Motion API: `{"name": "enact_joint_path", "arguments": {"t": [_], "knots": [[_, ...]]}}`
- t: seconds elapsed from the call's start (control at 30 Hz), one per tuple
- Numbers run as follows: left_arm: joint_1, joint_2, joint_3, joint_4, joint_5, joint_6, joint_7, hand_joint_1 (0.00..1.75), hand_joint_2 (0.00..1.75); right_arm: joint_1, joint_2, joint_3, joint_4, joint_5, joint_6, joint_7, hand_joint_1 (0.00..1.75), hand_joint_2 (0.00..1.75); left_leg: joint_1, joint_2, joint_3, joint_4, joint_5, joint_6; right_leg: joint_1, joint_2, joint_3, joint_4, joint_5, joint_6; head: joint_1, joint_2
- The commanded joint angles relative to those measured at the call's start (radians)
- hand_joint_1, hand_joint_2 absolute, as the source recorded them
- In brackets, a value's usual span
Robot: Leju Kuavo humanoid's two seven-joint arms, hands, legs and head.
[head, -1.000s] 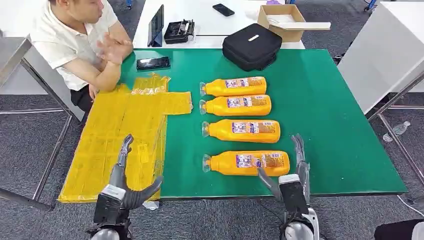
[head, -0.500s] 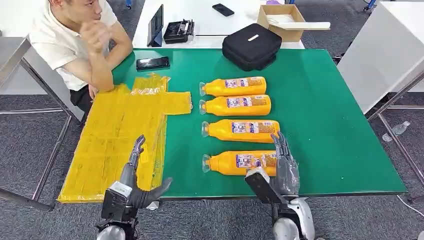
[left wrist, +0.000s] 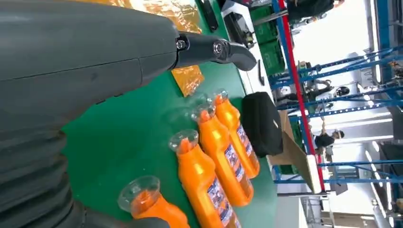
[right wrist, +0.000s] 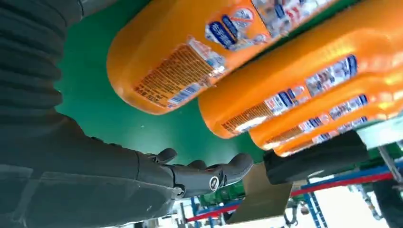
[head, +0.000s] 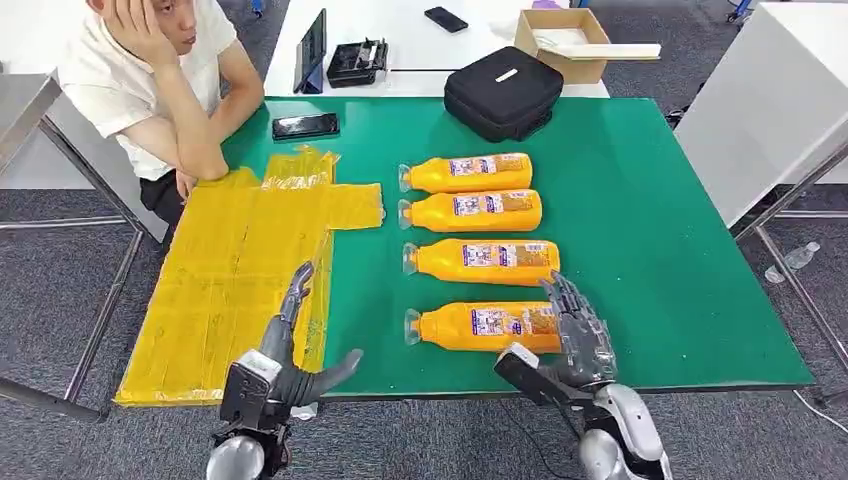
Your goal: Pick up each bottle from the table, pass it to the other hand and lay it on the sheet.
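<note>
The orange bottles (head: 486, 326) carry printed labels (right wrist: 177, 73) with blue marks and fine dark print, but no word or number on them is legible.

Warehouse-like workshop: blue racking (left wrist: 304, 90), grey carpet (head: 60, 300).

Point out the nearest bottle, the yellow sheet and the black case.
nearest bottle (head: 470, 326): head view, on the orange body near its label.
yellow sheet (head: 230, 260): head view, on a bare middle part.
black case (head: 503, 90): head view, on the top face of the lid.
</note>
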Motion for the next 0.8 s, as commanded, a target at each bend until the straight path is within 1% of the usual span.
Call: {"name": "enact_joint_path", "arguments": {"t": [0.03, 0.07, 0.2, 0.33, 0.37, 0.4, 0.47, 0.5, 0.53, 0.57, 0.67, 0.7, 0.77, 0.8], "knots": [[-0.062, -0.024, -0.031, 0.090, 0.015, 0.002, -0.002, 0.00, 1.75, -0.055, -0.112, 0.109, 0.062, 0.011, 0.023, 0.023, 0.00, 1.75, 0.000, 0.001, 0.002, 0.000, -0.001, 0.000, 0.001, -0.001, 0.003, -0.001, 0.000, -0.003, 0.000, 0.000], [-0.062, -0.024, -0.032, 0.089, 0.015, 0.002, -0.002, 0.00, 1.75, -0.055, -0.115, 0.108, 0.064, 0.012, 0.022, 0.022, 0.00, 1.75, 0.001, 0.001, 0.005, 0.000, -0.002, 0.000, 0.002, -0.001, 0.006, -0.001, -0.001, -0.004, 0.000, 0.000], [-0.061, -0.023, -0.034, 0.088, 0.018, 0.001, -0.003, 0.00, 1.75, -0.061, -0.123, 0.118, 0.079, 0.001, 0.030, 0.031, 0.00, 1.75, 0.000, 0.000, 0.002, 0.000, 0.000, 0.000, 0.001, 0.000, 0.002, -0.001, 0.000, -0.002, 0.000, 0.000], [-0.061, -0.023, -0.037, 0.092, 0.020, 0.001, -0.004, 0.00, 1.75, -0.075, -0.120, 0.122, 0.117, -0.002, 0.033, 0.031, 0.00, 1.75, 0.001, 0.001, 0.006, -0.001, -0.002, 0.000, 0.002, 0.000, 0.007, -0.002, -0.001, -0.004, 0.000, 0.000], [-0.061, -0.023, -0.037, 0.092, 0.021, 0.001, -0.004, 0.00, 1.75, -0.079, -0.118, 0.124, 0.126, -0.002, 0.034, 0.031, 0.00, 1.75, 0.000, 0.000, 0.002, -0.001, 0.000, 0.000, 0.001, -0.001, 0.003, -0.001, 0.000, -0.002, 0.000, 0.000], [-0.061, -0.023, -0.037, 0.093, 0.021, 0.000, -0.004, 0.00, 1.75, -0.081, -0.115, 0.126, 0.131, -0.002, 0.034, 0.031, 0.00, 1.75, 0.001, 0.001, 0.004, 0.000, -0.001, 0.000, 0.002, 0.000, 0.005, -0.001, -0.001, -0.004, 0.000, 0.000], [-0.063, -0.023, -0.041, 0.096, 0.024, -0.001, -0.005, 0.00, 1.75, -0.111, -0.112, 0.139, 0.172, 0.002, 0.035, 0.030, 0.00, 1.75, 0.001, 0.001, 0.003, -0.001, -0.001, 0.000, 0.001, -0.001, 0.003, -0.001, 0.000, -0.003, 0.000, 0.000], [-0.063, -0.023, -0.043, 0.097, 0.024, -0.001, -0.005, 0.00, 1.75, -0.120, -0.111, 0.144, 0.185, 0.004, 0.037, 0.029, 0.00, 1.75, 0.001, 0.002, 0.008, -0.001, -0.003, 0.000, 0.002, 0.000, 0.009, -0.002, -0.002, -0.006, 0.000, 0.000], [-0.064, -0.023, -0.046, 0.099, 0.027, -0.002, -0.005, 0.00, 1.75, -0.134, -0.111, 0.152, 0.206, 0.004, 0.041, 0.029, 0.00, 1.75, 0.001, 0.001, 0.003, 0.000, -0.001, 0.000, 0.001, 0.000, 0.003, -0.001, 0.000, -0.003, 0.000, 0.000], [-0.066, -0.022, -0.050, 0.102, 0.029, -0.005, -0.004, 0.00, 1.75, -0.147, -0.114, 0.162, 0.229, 0.006, 0.042, 0.030, 0.00, 1.75, 0.001, 0.003, 0.006, -0.001, -0.002, 0.000, 0.002, 0.001, 0.006, -0.002, -0.001, -0.004, 0.000, 0.000], [-0.066, -0.023, -0.055, 0.107, 0.029, -0.005, -0.002, 0.00, 1.75, -0.157, -0.126, 0.173, 0.248, 0.008, 0.053, 0.034, 0.00, 1.75, 0.000, 0.002, 0.002, 0.000, 0.000, 0.000, 0.001, 0.000, 0.002, -0.001, 0.000, -0.002, 0.000, 0.000], [-0.068, -0.023, -0.058, 0.111, 0.029, -0.006, 0.000, 0.00, 1.75, -0.160, -0.134, 0.180, 0.259, 0.005, 0.067, 0.037, 0.00, 1.75, 0.001, 0.002, 0.005, -0.001, -0.001, 0.000, 0.001, 0.000, 0.005, -0.002, 0.000, -0.004, 0.000, 0.000], [-0.072, -0.021, -0.063, 0.119, 0.030, -0.008, 0.005, 0.00, 1.75, -0.167, -0.145, 0.185, 0.276, -0.008, 0.078, 0.040, 0.00, 1.75, 0.000, 0.001, 0.003, 0.000, 0.000, 0.000, 0.001, 0.000, 0.003, -0.001, 0.000, -0.002, 0.000, 0.000], [-0.074, -0.021, -0.063, 0.121, 0.031, -0.008, 0.005, 0.00, 1.75, -0.168, -0.147, 0.184, 0.281, -0.012, 0.077, 0.039, 0.00, 1.75, 0.000, 0.001, 0.005, -0.001, -0.001, 0.000, 0.001, -0.001, 0.005, -0.002, -0.001, -0.003, 0.000, 0.000]]}}
